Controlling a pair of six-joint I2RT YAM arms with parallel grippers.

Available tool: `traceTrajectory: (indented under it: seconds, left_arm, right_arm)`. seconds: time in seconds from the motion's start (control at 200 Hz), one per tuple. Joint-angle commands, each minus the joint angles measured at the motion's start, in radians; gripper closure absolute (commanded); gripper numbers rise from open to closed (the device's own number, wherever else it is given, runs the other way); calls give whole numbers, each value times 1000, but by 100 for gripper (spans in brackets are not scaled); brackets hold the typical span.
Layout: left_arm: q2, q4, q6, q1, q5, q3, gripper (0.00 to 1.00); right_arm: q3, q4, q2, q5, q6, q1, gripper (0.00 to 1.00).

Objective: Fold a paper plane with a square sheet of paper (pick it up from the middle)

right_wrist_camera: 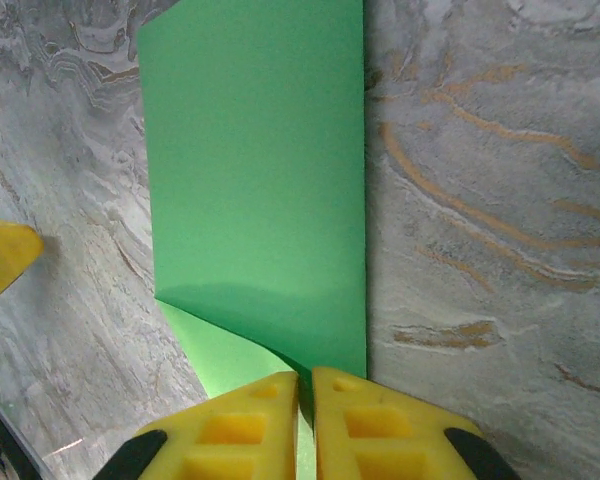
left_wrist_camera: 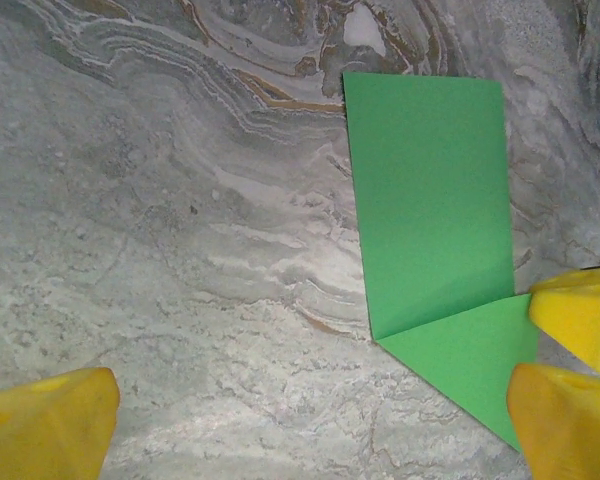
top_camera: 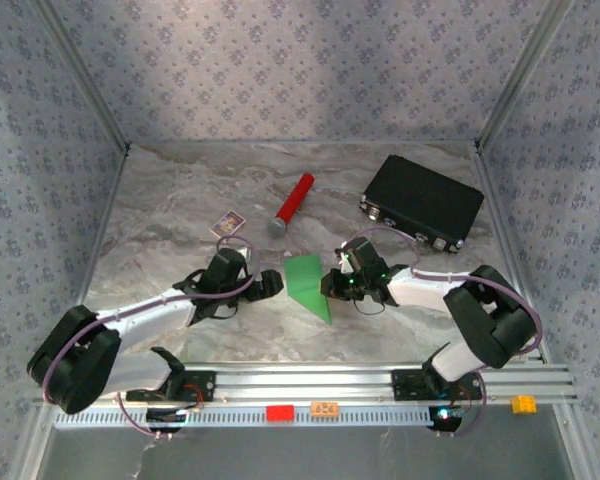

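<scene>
The square sheet of paper [top_camera: 306,282] is bright green and lies folded on the marble table between the two grippers, with a diagonal flap at its near end. In the left wrist view the sheet [left_wrist_camera: 430,200] lies to the right, and my left gripper [left_wrist_camera: 310,400] is open over bare table beside it, its right finger [left_wrist_camera: 565,415] over the flap's corner. My left gripper [top_camera: 270,285] sits just left of the sheet. My right gripper [right_wrist_camera: 305,400] is shut on the right edge of the sheet [right_wrist_camera: 260,170], a strip of green caught between its pads. My right gripper [top_camera: 330,285] is at the sheet's right edge.
A red cylinder [top_camera: 293,203] lies behind the sheet, a small printed card [top_camera: 227,223] to its left, and a black case [top_camera: 422,201] at the back right. Patterned walls enclose the table on three sides.
</scene>
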Motion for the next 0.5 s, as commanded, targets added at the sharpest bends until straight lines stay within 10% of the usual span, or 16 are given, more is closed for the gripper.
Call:
traceTrajectory:
  seconds: [0.0,0.495]
  left_arm:
    - [18,9,4,8,32,41,3]
    - [164,98,-19,31,205,146,4]
  right_arm:
    - [8,-6,-19,-12,-17,-8,91]
    - [-60,49,-120,-72,-4,-46,92]
